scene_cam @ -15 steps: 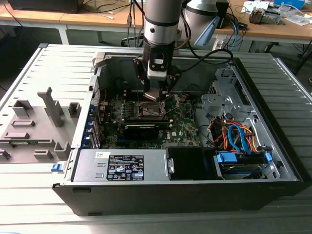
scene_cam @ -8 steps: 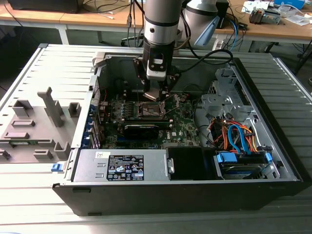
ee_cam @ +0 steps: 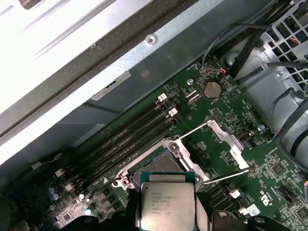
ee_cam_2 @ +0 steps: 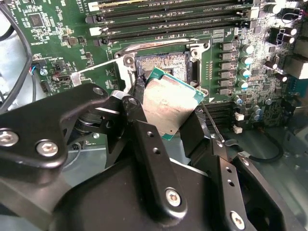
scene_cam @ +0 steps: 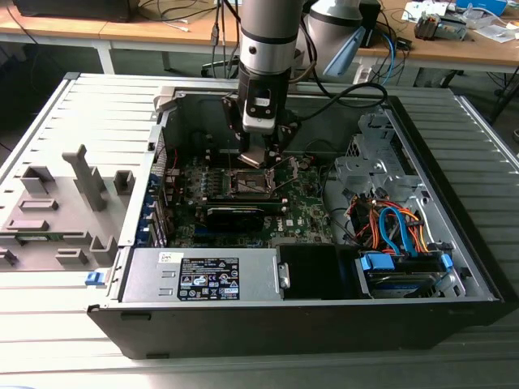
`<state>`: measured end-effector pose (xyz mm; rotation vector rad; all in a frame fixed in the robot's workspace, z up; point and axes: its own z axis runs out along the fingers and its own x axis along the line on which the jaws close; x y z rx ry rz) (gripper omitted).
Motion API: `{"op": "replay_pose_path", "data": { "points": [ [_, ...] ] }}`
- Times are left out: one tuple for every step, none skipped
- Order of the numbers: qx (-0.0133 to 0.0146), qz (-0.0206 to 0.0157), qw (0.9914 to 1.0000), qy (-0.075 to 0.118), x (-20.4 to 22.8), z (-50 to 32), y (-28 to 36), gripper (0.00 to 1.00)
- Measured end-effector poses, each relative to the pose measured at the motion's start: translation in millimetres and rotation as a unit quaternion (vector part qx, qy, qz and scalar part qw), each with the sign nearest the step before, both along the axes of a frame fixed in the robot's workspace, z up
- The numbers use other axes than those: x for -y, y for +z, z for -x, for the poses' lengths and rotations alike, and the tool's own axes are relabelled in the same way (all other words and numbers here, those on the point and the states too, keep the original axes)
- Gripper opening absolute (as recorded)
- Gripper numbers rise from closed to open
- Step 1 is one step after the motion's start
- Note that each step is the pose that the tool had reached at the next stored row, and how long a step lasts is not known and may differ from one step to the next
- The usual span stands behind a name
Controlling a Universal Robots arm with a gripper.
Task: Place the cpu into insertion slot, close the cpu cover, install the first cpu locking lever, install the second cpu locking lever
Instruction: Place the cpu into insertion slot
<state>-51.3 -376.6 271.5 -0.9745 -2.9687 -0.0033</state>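
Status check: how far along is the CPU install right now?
Nothing is finished yet. The gripper holds the cpu just above the insertion slot, not seated. The cpu cover stands open and the locking levers are unlatched, so seating, closing and both levers are left.

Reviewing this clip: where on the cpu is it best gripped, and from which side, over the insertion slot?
By two opposite thin edges, coming from the lid side, as the pincer does here: it is shut on the cpu, one finger per edge. The chip is a thin flat square, so its edges likely give parallel faces and leave the underside free towards the insertion slot.
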Motion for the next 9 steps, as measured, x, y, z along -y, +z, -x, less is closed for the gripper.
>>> {"op": "replay_pose_path", "data": {
  "points": [
    [0.0,0.0,1.0,-0.002,0.0,0.0,0.0,0.55],
    [0.0,0.0,0.99999,-0.004,0.0,0.0,0.0,0.55],
    [0.0,0.0,0.99999,-0.005,0.0,0.0,-0.1,0.55],
    [0.0,0.0,0.99998,-0.006,0.0,0.0,0.0,0.55],
    [0.0,0.0,0.99997,-0.007,0.0,0.0,0.0,0.55],
    [0.0,0.0,0.99997,-0.008,0.0,0.0,-0.1,0.55],
    [0.0,0.0,0.99995,-0.01,0.0,0.0,-0.1,0.55],
    [0.0,0.0,0.99994,-0.011,0.0,0.0,-0.1,0.55],
    [0.0,0.0,0.99992,-0.012,0.0,0.0,-0.1,0.55]
  ]
}}
